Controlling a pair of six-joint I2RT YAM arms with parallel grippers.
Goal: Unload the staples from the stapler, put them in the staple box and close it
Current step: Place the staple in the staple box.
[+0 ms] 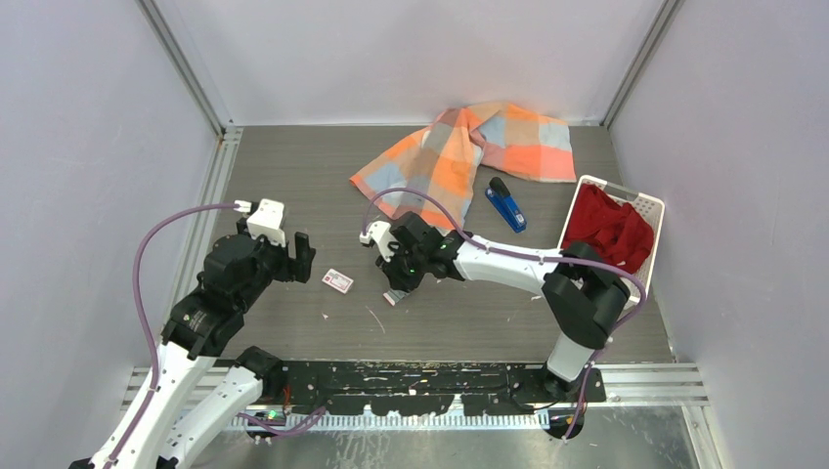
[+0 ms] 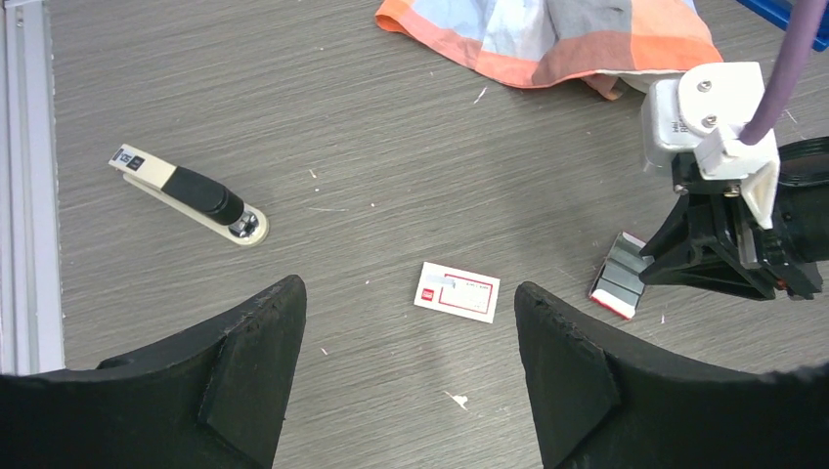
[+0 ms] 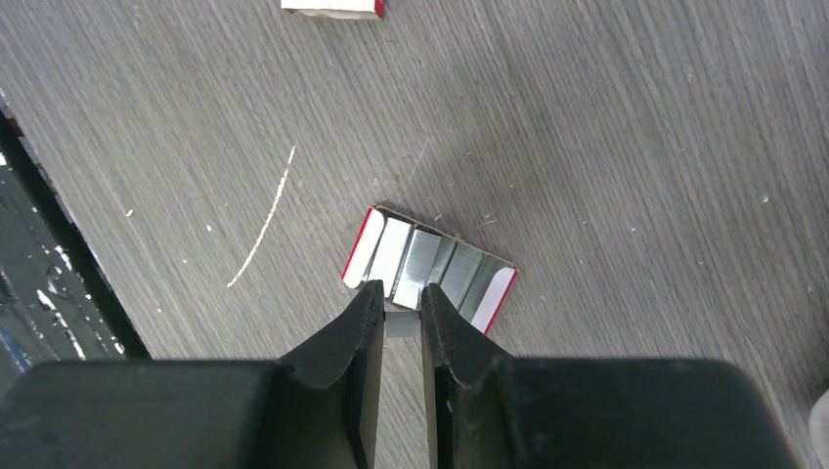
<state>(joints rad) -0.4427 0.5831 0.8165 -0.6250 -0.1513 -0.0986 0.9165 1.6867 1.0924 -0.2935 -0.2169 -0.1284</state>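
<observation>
Right gripper (image 3: 401, 293): you have it low over the middle of the table (image 1: 293, 176), toward the near edge. Its jaws stand almost together, clamped on a small grey strip (image 3: 401, 325) that fills the gap at the tips.

Just beyond those tips lies an open red-edged tray (image 3: 499, 290) holding the staples (image 3: 420, 264), silver strips laid side by side. The tips stand at one long edge of the tray.

Left gripper (image 2: 408, 290): you hold it above the left half of the table, jaws wide apart, with nothing between them.

The stapler (image 1: 506, 205) lies flat toward the far right corner, between the checked cloth (image 1: 469, 147) and the white basket (image 1: 647, 207) (red fabric (image 1: 611, 227) sits inside it). It is just beside the cloth's edge and well apart from both grippers. From above I cannot tell whether its magazine is open.

A white-and-red packet (image 2: 457, 291) lies flat between the two grippers, left of the tray and not touching it.

A cream-and-black stapler (image 2: 191, 195) lies near the left edge, seen only from the left wrist.

A thin pale scratch marks the table beside the tray.
</observation>
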